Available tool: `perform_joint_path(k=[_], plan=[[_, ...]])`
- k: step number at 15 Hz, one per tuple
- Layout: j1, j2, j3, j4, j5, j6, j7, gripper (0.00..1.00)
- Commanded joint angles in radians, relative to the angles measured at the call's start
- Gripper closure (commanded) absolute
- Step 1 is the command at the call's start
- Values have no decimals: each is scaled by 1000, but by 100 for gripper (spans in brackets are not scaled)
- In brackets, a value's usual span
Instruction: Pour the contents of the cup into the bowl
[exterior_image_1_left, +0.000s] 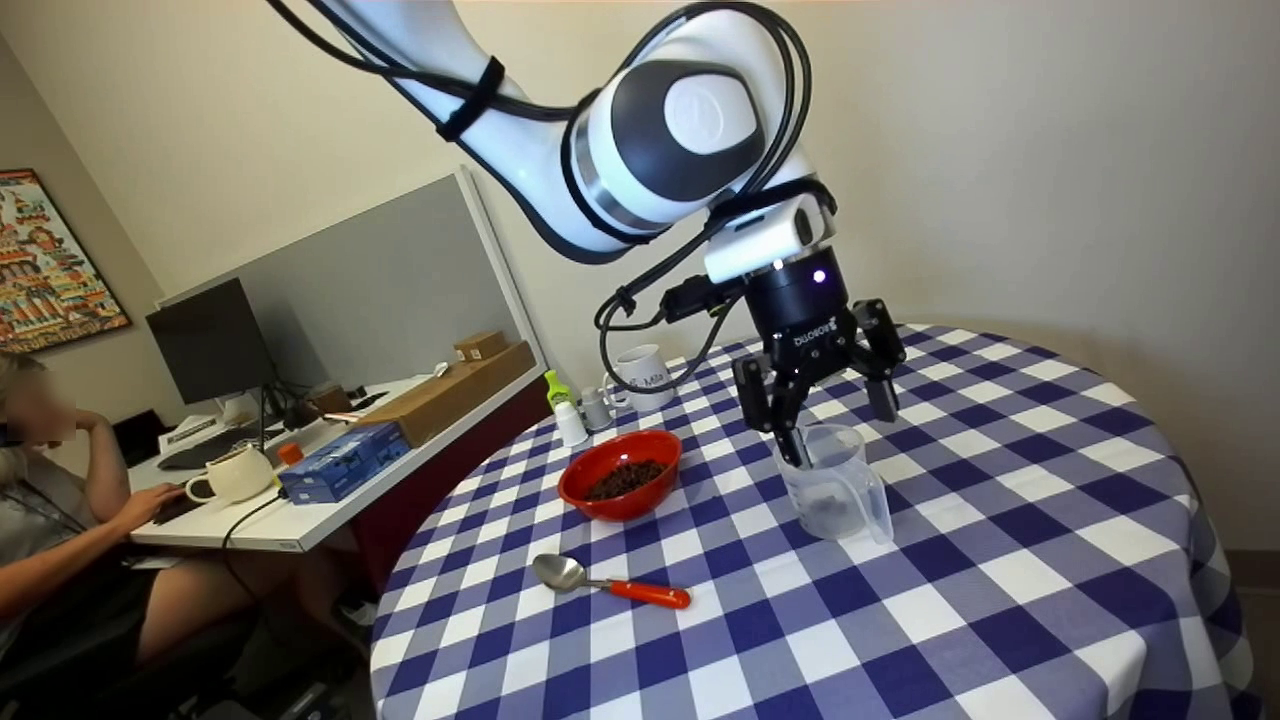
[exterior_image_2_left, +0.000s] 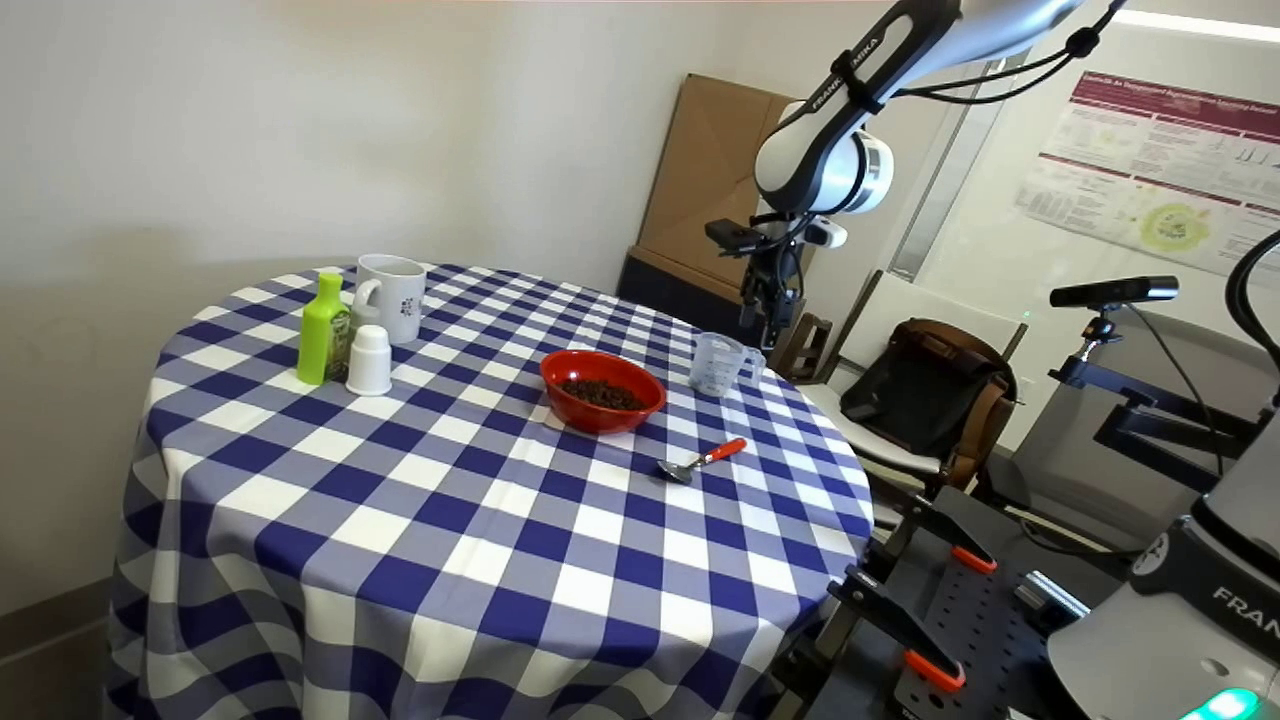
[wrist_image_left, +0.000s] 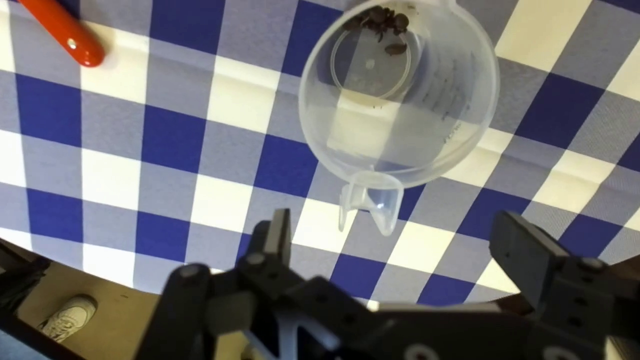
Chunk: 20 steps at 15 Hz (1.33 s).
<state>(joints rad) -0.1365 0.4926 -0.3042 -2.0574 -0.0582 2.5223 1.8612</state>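
Note:
The cup (exterior_image_1_left: 828, 505) is a clear measuring cup with a side handle, upright on the checked tablecloth. It also shows in an exterior view (exterior_image_2_left: 714, 366) and in the wrist view (wrist_image_left: 425, 115), with a few small dark brown pieces at its bottom. The red bowl (exterior_image_1_left: 628, 506) holds a heap of dark brown pieces and also shows in an exterior view (exterior_image_2_left: 600, 416). It is out of the wrist view. My gripper (exterior_image_1_left: 840, 425) is open and empty above the cup's handle side. In the wrist view the handle points toward the gap between the fingers (wrist_image_left: 392, 235), touching neither.
A spoon with a red-orange handle (exterior_image_1_left: 640, 592) lies in front of the bowl. A white mug (exterior_image_2_left: 395, 300), a green bottle (exterior_image_2_left: 318, 330) and a white shaker (exterior_image_2_left: 370, 362) stand at the table's far side from the cup. A person sits at a desk (exterior_image_1_left: 300, 520) beside the table.

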Motion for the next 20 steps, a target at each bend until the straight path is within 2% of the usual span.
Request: perform_joint_path(k=[1, 5, 6, 9, 11, 12, 13, 14, 16, 17, 18, 19, 20], plan=[[31, 62, -9, 43, 9, 26, 24, 0], [51, 97, -12, 61, 8, 25, 25, 2], [55, 102, -14, 64, 8, 24, 26, 12], [61, 108, -20, 69, 8, 25, 25, 19], [59, 103, -23, 69, 8, 27, 23, 9], [58, 102, -24, 68, 8, 28, 23, 19], [57, 102, -26, 68, 8, 28, 22, 38], [57, 102, -27, 67, 7, 29, 21, 40], [57, 101, -30, 65, 6, 29, 19, 54], [55, 100, -30, 65, 7, 29, 17, 18], [55, 101, -30, 64, 7, 29, 16, 12], [54, 101, -30, 64, 7, 28, 14, 11], [54, 101, -31, 64, 7, 28, 13, 6]])
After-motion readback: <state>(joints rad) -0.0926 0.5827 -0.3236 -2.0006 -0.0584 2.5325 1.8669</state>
